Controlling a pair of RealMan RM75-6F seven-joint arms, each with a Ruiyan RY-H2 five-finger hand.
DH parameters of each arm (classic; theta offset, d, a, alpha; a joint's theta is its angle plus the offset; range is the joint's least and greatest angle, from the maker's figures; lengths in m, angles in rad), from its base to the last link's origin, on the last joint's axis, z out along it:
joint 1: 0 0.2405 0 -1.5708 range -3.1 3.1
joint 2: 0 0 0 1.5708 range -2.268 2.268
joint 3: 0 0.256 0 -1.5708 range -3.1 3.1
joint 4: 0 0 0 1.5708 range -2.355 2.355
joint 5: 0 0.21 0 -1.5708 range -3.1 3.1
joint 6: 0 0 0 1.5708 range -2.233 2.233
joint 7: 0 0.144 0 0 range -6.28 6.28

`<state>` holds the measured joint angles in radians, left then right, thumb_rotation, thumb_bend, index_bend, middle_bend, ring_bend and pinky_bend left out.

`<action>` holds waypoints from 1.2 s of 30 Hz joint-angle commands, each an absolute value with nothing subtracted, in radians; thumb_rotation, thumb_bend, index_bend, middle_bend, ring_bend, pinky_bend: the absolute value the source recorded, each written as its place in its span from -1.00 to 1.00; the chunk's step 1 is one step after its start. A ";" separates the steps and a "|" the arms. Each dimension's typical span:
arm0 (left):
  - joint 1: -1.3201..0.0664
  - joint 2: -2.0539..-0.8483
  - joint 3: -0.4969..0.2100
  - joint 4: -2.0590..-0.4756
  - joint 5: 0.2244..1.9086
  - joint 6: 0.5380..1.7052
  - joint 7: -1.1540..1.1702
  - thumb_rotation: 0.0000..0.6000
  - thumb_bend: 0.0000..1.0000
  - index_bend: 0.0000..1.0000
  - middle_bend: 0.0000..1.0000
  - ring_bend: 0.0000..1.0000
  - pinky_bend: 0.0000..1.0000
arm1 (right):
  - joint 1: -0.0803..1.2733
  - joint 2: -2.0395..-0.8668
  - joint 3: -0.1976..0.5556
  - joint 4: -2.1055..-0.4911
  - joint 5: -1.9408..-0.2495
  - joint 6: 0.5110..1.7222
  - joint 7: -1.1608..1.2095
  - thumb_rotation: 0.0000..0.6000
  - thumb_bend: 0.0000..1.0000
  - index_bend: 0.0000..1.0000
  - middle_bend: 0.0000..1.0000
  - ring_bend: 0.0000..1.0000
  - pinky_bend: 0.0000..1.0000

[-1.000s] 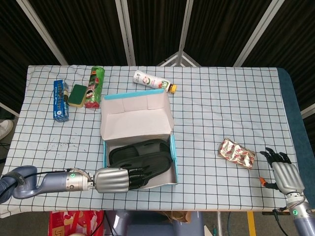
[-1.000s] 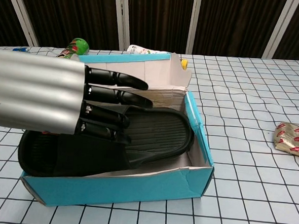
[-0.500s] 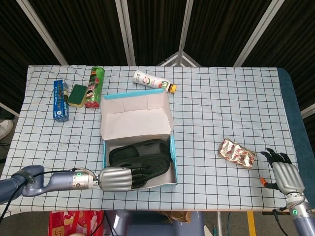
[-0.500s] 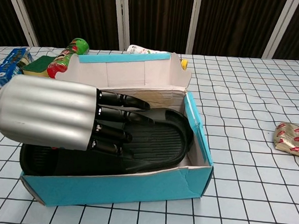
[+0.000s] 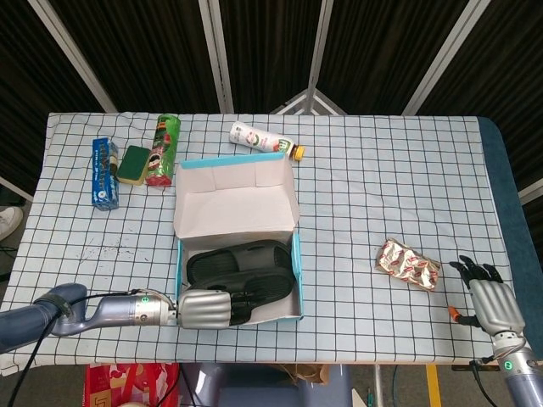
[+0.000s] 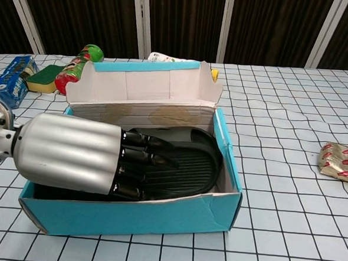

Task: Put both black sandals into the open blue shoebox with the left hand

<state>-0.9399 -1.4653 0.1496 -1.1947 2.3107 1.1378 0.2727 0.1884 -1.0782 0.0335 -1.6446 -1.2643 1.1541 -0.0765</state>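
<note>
Both sandals (image 5: pixel 240 270) lie inside box (image 5: pixel 295 264). Left hand (image 6: pixel 72 154) fingers (image 6: pixel 145 158) straight, slightly apart, flat on near sandal; lift clear without dragging it.

A table with a white checked cloth (image 5: pixel 382 186) holds an open blue cardboard shoebox (image 5: pixel 238 222) near the front. Far left lie a blue packet (image 5: pixel 103 173), a green sponge (image 5: pixel 133 164) and a green tube can (image 5: pixel 161 149), and behind the shoebox a white bottle (image 5: pixel 264 140). A shiny snack bag (image 5: pixel 408 264) lies right.

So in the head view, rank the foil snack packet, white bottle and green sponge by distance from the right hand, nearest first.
From the right hand:
1. Foil snack packet, just to its left, near edge.
2. White bottle, far side, behind the shoebox.
3. Green sponge, far left.
</note>
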 commanded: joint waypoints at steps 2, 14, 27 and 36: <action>-0.941 -1.479 0.168 -1.173 2.303 1.138 0.270 1.00 -0.17 -0.55 -0.15 -1.00 -1.00 | 0.189 -1.079 0.034 -1.645 -1.263 1.154 -0.079 1.00 -0.42 -0.67 -0.83 -0.68 -0.85; -0.950 -1.495 0.189 -1.161 2.268 1.127 0.296 1.00 -0.27 -0.62 -0.27 -1.00 -1.00 | 0.188 -1.077 0.034 -1.649 -1.260 1.157 -0.081 1.00 -0.42 -0.67 -0.83 -0.68 -0.86; -0.940 -1.427 0.176 -1.267 2.182 1.067 0.375 1.00 -0.52 -0.92 -0.80 -1.00 -1.00 | 0.189 -1.078 0.034 -1.649 -1.257 1.155 -0.084 1.00 -0.42 -0.67 -0.83 -0.69 -0.86; -0.942 -1.366 0.163 -1.374 2.154 1.031 0.448 1.00 -0.56 -1.00 -0.99 -1.00 -1.00 | 0.189 -1.079 0.034 -1.652 -1.253 1.154 -0.089 1.00 -0.42 -0.67 -0.83 -0.68 -0.86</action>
<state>-0.9418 -1.3808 0.1682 -1.3530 2.1621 1.0422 0.4300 0.1890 -1.0787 0.0345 -1.6515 -1.2532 1.1542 -0.0892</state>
